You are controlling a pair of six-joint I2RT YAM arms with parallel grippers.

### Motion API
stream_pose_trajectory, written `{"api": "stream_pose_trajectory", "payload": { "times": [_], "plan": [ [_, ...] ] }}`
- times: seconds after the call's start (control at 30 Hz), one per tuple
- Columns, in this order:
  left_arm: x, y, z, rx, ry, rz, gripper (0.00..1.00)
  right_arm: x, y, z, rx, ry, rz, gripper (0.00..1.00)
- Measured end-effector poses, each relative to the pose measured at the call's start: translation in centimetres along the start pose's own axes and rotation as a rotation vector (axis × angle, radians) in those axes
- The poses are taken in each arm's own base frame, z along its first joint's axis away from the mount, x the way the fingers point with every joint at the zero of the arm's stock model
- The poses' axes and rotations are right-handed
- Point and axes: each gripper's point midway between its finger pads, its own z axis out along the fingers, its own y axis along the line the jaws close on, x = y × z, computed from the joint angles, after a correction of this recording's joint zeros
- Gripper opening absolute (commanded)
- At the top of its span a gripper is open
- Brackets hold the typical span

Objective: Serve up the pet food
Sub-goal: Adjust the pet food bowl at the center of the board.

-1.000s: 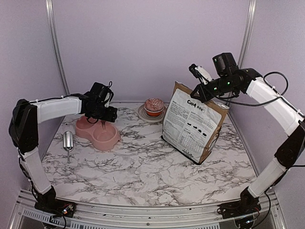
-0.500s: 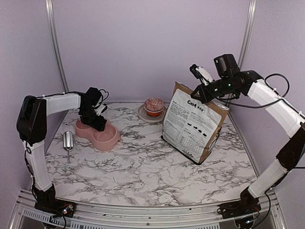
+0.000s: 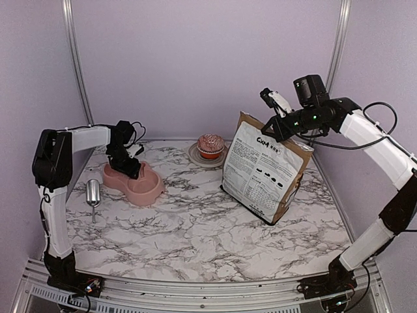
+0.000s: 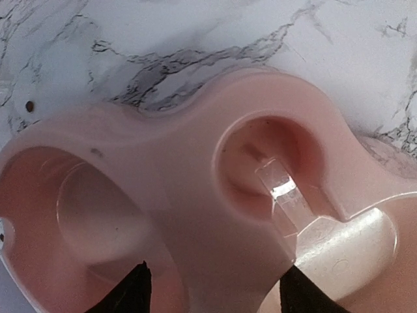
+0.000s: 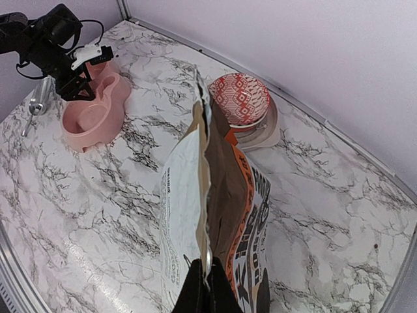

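A pink double bowl (image 3: 137, 184) stands at the back left of the marble table; both basins (image 4: 98, 215) look empty. My left gripper (image 4: 215, 270) hovers close over it, open, its dark fingertips (image 4: 138, 287) apart on either side of the ridge between the basins. The white-and-brown printed bag (image 3: 260, 169) stands upright at centre right. At its top edge my right gripper (image 5: 207, 268) is shut on the bag's (image 5: 186, 195) thin rim. The pet food is hidden from view.
A metal scoop (image 3: 93, 193) lies left of the bowl, near the table's left edge. A red-and-white patterned bowl stacked on an orange bowl sits on a small plate (image 3: 195, 156) at the back centre, just behind the bag.
My left gripper has swung left and down from the bowl's right basin to its middle ridge, the wrist turning downward. The right gripper and bag have barely shifted.
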Motion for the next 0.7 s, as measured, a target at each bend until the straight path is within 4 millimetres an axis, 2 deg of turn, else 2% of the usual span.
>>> {"api": "stream_pose_trajectory", "payload": {
  "times": [0.13, 0.23, 0.3, 0.43, 0.7],
  "plan": [
    [0.6, -0.9, 1.5, 0.046, 0.040, 0.008, 0.48, 0.0, 0.0, 0.0, -0.003, 0.000, 0.000, 0.00],
    [0.3, -1.0, 1.4, 0.054, 0.040, 0.010, 0.41, 0.0, 0.1, 0.0, -0.004, 0.000, 0.000, 0.00],
    [0.0, -1.1, 1.0, 0.061, 0.029, -0.006, 0.39, 0.0, 0.1, 0.1, -0.004, -0.002, 0.000, 0.00],
    [0.7, -1.2, 0.9, 0.058, 0.032, -0.060, 0.39, 0.0, 0.1, 0.1, -0.006, -0.008, -0.001, 0.00],
    [4.1, -1.0, -0.2, 0.003, 0.042, -0.214, 0.43, 0.0, 0.2, 0.1, -0.013, -0.010, 0.005, 0.00]
  ]
}}
